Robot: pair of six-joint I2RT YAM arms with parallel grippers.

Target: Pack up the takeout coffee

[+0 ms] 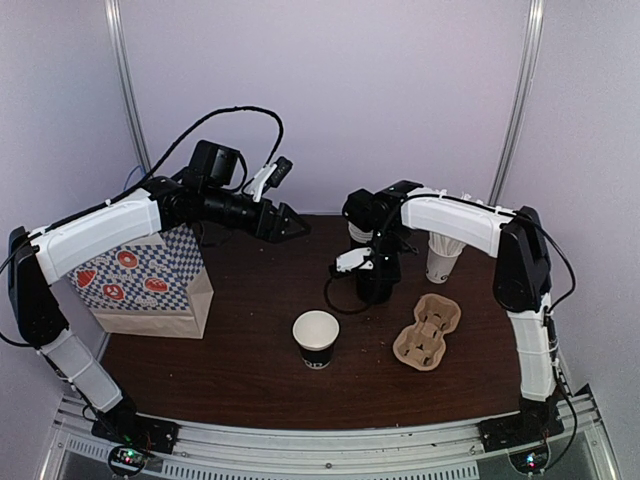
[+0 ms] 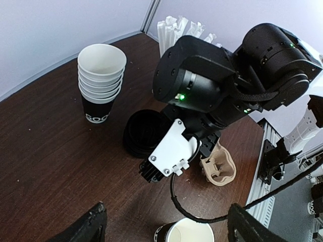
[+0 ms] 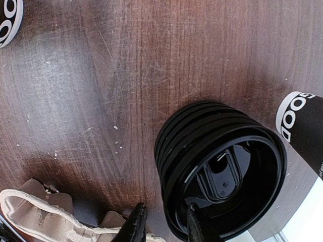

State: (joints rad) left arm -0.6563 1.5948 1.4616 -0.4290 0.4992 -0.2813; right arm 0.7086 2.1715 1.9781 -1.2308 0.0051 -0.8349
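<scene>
Nearest the arm bases, near the middle of the dark wood-grained surface (image 1: 240, 370), the takeout cup (image 1: 316, 342) is set upright and uncovered. It is black paper outside and white inside, with small white print on its wall. It is judged light and thin-walled, easily crushed or tipped, so it is best taken low around the body with mild pressure, not by the rim. To its right a moulded pulp carrier (image 1: 428, 330) is laid, rough and beige. To the left a paper bag (image 1: 150, 285) with a patterned front is stood.

Further back, the right fingers (image 3: 135, 227) are set close together astride the rim of the top lid (image 3: 227, 181) on the lid stack (image 3: 166, 151), which is glossy, ribbed black plastic, thin and springy. The rim is not yet clamped. Beyond, nested cups (image 2: 101, 75) and a white cup of straws (image 1: 443, 260) are stood. At the back the left fingers (image 2: 93, 227) are held spread wide, with nothing between them.
</scene>
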